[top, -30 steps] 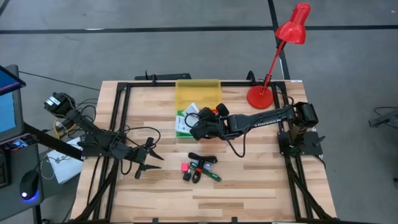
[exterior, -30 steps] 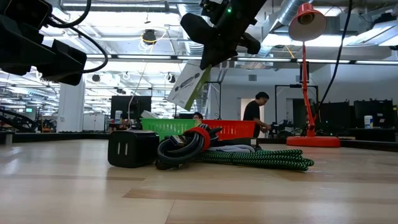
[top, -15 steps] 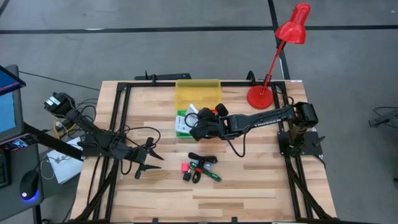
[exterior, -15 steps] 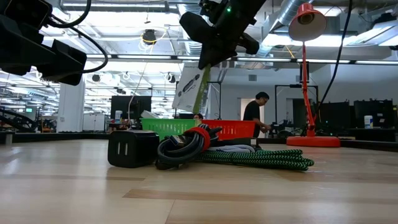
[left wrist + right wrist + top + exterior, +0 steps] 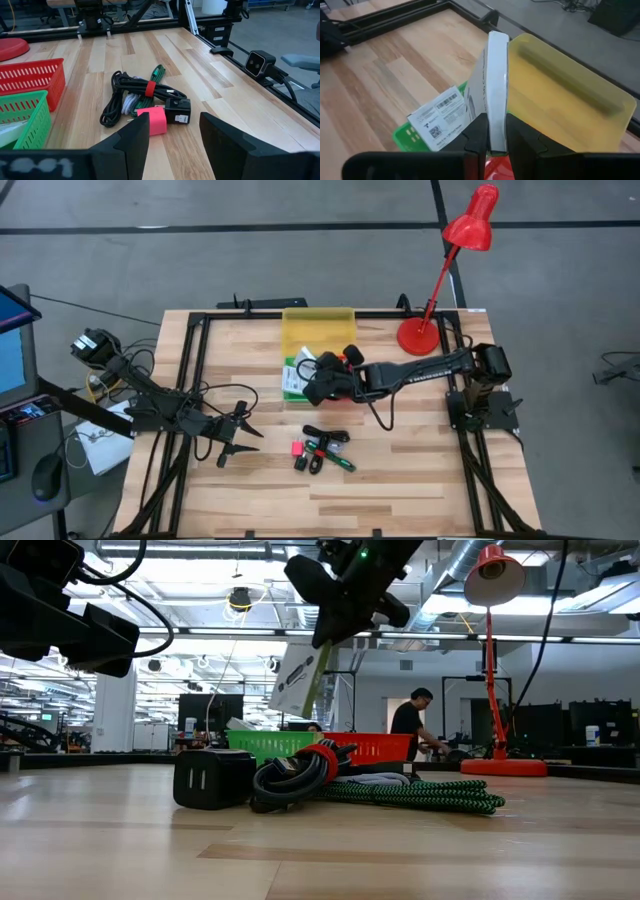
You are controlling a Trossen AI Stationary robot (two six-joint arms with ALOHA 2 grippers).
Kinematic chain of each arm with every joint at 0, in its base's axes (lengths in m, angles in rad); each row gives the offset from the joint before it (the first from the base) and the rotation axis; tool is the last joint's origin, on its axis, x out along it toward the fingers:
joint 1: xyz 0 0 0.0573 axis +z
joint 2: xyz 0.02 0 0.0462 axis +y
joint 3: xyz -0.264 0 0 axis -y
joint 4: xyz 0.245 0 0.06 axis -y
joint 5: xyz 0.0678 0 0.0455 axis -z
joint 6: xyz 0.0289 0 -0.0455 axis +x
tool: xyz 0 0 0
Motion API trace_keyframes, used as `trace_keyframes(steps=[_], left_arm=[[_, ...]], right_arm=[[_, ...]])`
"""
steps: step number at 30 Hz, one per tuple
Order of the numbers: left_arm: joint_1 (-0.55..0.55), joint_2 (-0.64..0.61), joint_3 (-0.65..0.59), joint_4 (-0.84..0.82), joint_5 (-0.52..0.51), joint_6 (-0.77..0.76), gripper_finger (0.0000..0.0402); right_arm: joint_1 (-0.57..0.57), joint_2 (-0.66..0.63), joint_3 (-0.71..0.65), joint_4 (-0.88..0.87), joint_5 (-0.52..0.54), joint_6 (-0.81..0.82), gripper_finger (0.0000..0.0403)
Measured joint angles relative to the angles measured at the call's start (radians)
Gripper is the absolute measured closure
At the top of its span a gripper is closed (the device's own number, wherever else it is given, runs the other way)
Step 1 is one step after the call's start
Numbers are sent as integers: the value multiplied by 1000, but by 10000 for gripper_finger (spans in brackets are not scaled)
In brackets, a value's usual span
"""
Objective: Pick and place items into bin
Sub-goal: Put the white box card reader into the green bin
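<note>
Now right fingers (image 5: 490, 131) pinch thin white printed packet (image 5: 496, 85) edgewise; left fingers (image 5: 212, 132) spread, empty.

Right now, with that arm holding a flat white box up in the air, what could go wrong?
The right claw pinches the flat white printed box only by its upper end, so it might slip or swing. It hangs above the green mesh basket, which already holds a white labelled packet, beside the translucent yellow bin; released badly, it could land outside them. The left claw waits open, well apart from the cable bundle.
</note>
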Motion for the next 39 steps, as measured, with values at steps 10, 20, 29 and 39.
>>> trace_keyframes(steps=[10,20,29,39], left_arm=[[0,0,0,0,0,0,235],[0,0,0,0,0,0,235],[0,0,0,0,0,0,235],[0,0,0,0,0,0,235]], right_arm=[[-8,0,0,0,-5,0,346],[-10,0,0,39,-20,-34,346],[-21,0,0,38,-27,-37,346],[-20,0,0,39,-27,-44,318]])
